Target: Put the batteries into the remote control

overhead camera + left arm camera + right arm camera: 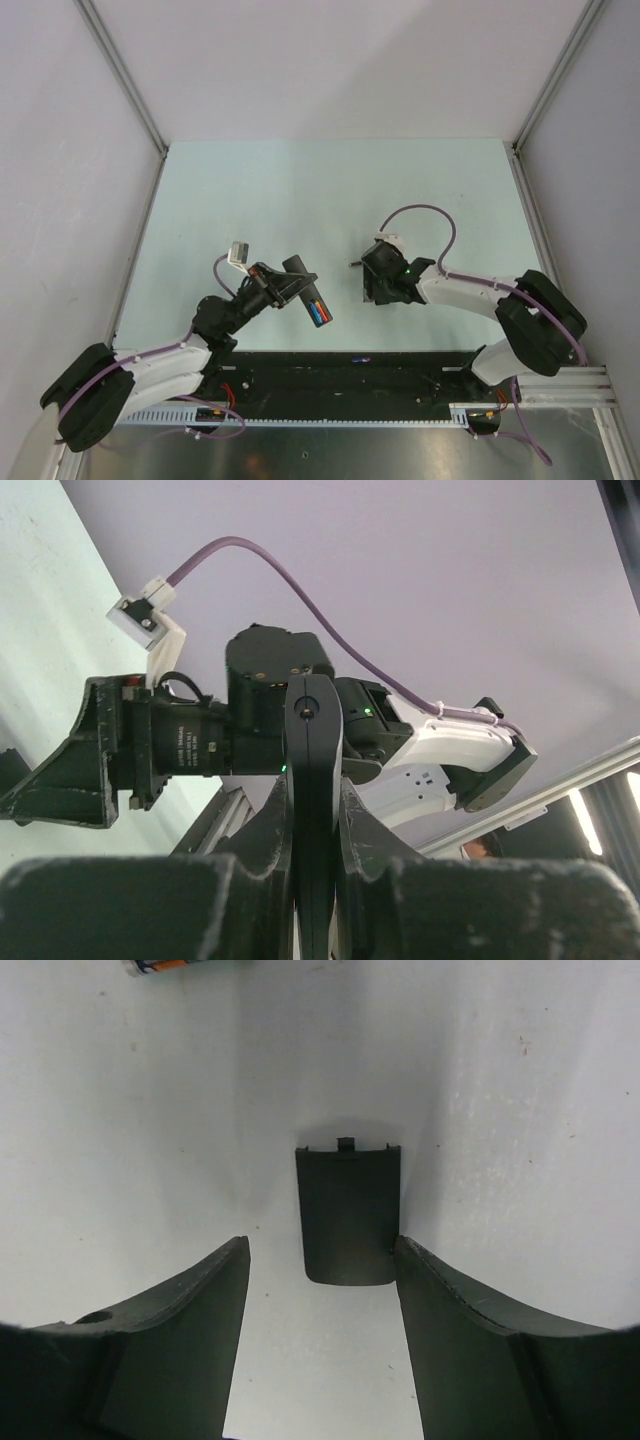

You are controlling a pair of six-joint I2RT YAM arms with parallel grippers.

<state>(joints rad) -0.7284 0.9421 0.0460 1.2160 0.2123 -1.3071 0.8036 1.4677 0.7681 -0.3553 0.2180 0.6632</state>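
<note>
My left gripper [283,291] is shut on the remote control [303,287], a slim black bar held above the table. Two batteries [318,311], one blue and one red-orange, lie side by side in its open compartment. In the left wrist view the remote control [314,750] stands edge-on, clamped between the fingers of the left gripper [315,815]. My right gripper [322,1255] is open, pointing down at the table, with a black battery cover [348,1215] lying flat just beyond its fingertips. One more battery [165,966] with an orange band lies at the top edge.
The right gripper [372,288] hovers right of the remote. A small dark piece [354,264] lies on the pale table [300,190] beside it. Another small bluish cylinder [361,357] rests on the black rail at the near edge. Grey walls enclose the table.
</note>
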